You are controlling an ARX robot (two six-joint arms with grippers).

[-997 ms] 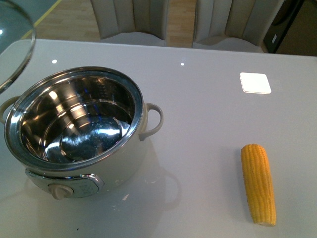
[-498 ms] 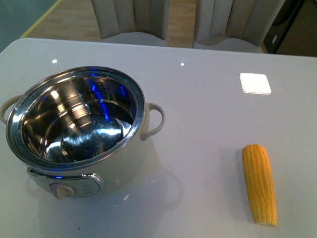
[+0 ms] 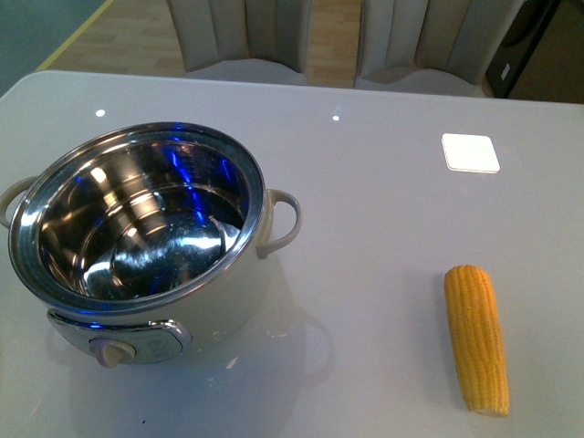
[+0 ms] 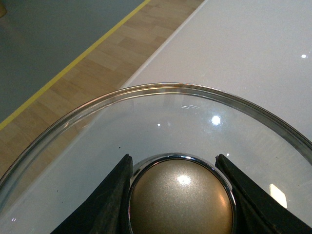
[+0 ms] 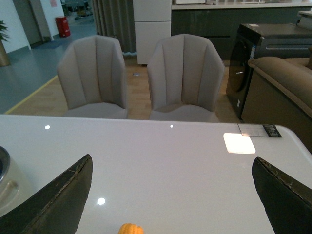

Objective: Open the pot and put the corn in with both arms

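Observation:
The cream-white pot stands uncovered on the left of the white table, its steel inside bare, and its edge also shows in the right wrist view. The yellow corn lies on the table at the right, well apart from the pot. Neither arm shows in the front view. In the left wrist view my left gripper is shut on the bronze knob of the glass pot lid, held over the table's corner. My right gripper is open above the table, with the corn's tip just below its gap.
A white square of reflected ceiling light shows on the table at the back right. Two grey chairs stand behind the far edge. Wooden floor shows beyond the table's left edge. A dark cabinet stands at the far right.
The glass lid, seen a second ago at the front view's top left corner, has left that view. Blue reflections inside the pot have grown. The corn and pot have stayed put.

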